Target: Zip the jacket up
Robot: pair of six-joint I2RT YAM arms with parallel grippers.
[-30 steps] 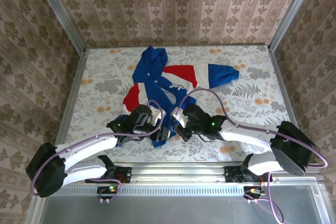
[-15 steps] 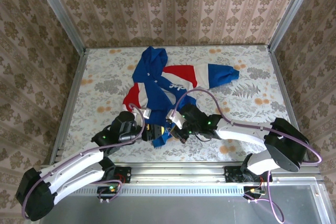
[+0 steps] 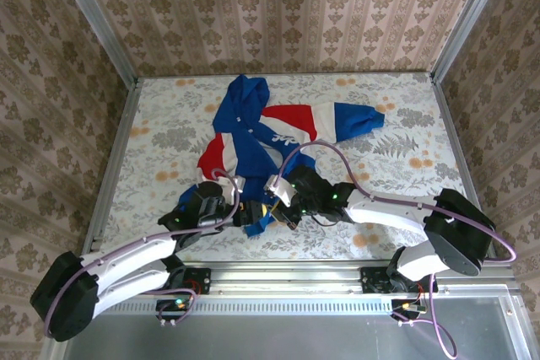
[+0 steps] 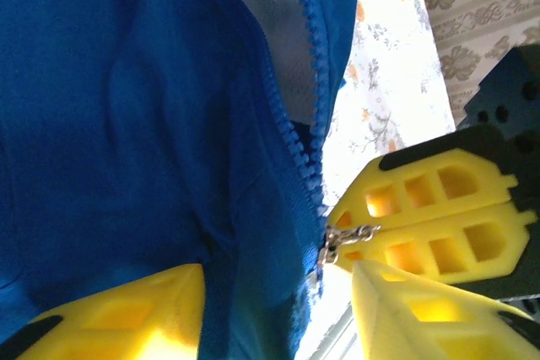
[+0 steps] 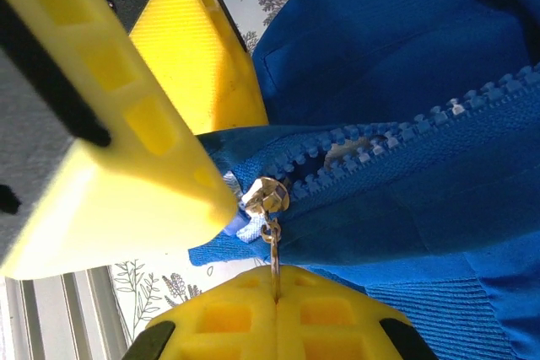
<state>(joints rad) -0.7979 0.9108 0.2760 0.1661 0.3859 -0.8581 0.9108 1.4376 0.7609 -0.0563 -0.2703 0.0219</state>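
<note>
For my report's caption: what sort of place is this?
Probably a robot test cell, not a home: wallpapered panels in aluminium posts, two arms bolted to a rail, a jacket on the table.

Bare floral tabletop [image 3: 413,166] lies open at 3 and 9 o'clock of the crumpled blue hooded jacket [image 3: 245,124]; the white left arm [image 3: 135,255] and right arm [image 3: 388,208] crowd its 6 o'clock hem.
</note>
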